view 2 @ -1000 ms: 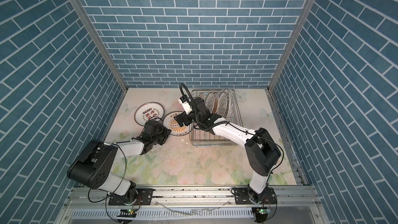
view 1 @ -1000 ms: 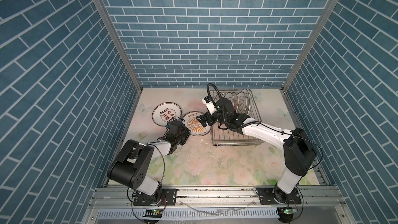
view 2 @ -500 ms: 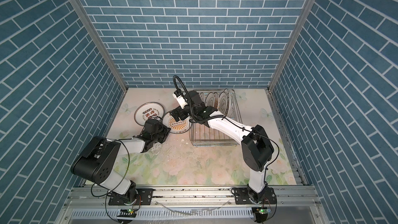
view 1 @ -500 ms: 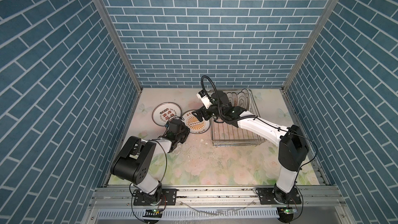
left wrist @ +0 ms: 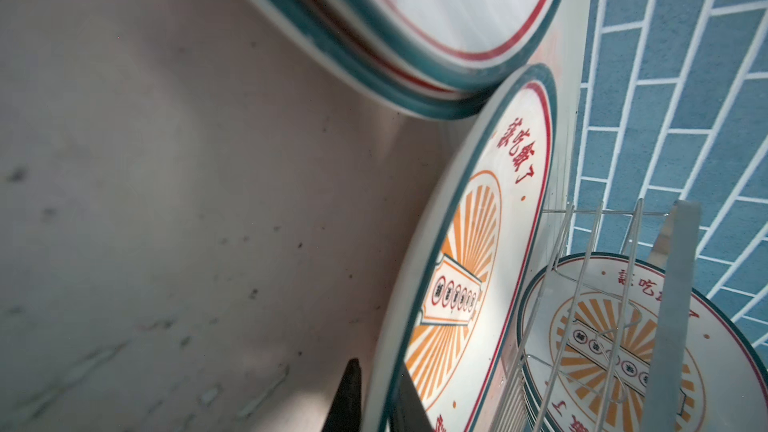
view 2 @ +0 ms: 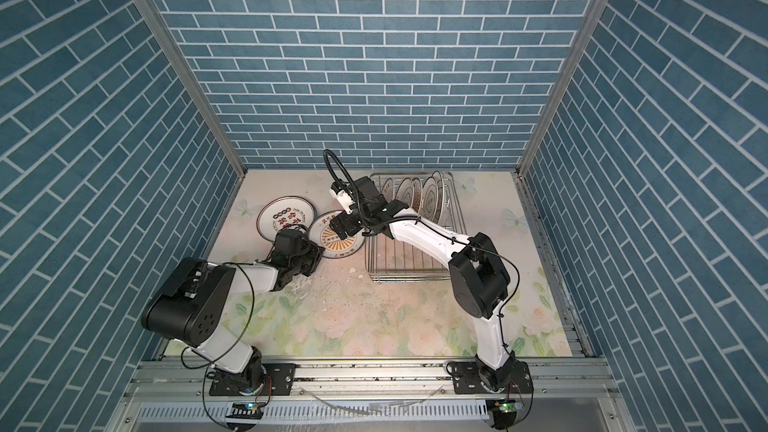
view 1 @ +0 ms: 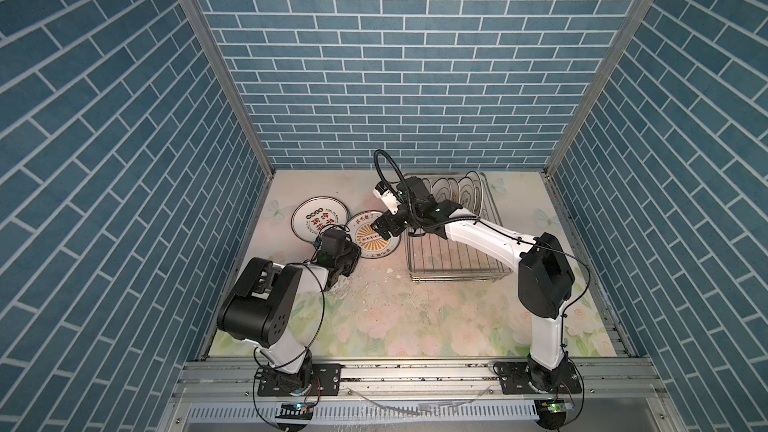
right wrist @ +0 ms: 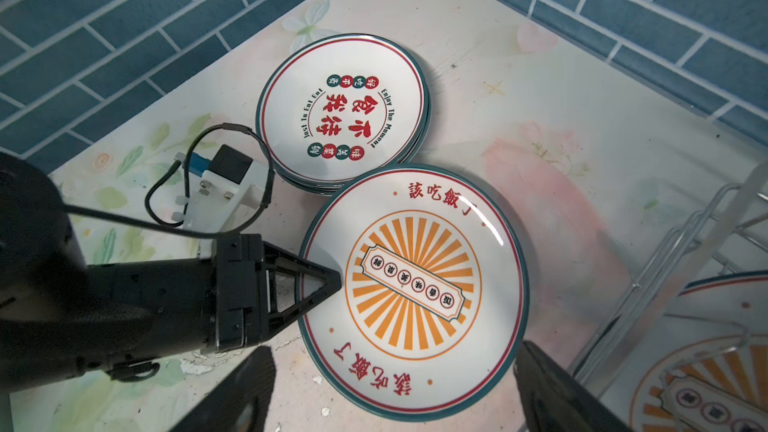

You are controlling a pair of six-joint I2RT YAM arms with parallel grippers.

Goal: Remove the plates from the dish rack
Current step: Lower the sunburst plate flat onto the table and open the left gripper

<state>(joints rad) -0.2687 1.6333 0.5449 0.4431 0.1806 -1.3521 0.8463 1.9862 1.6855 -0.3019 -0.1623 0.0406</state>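
Rack holds upright plates (far end).
Left claw pinches sunburst plate; right claw, spread, has shifted left.

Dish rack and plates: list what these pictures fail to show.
Count of the standing plates in the dish rack: in both top views the right arm covers part of the row, and they overlap.
Depth of the stack under the character plate: right wrist view shows only thin edges.
Whether the left gripper clamps the sunburst plate or merely straddles its rim: left wrist view cuts its fingers off at the edge.
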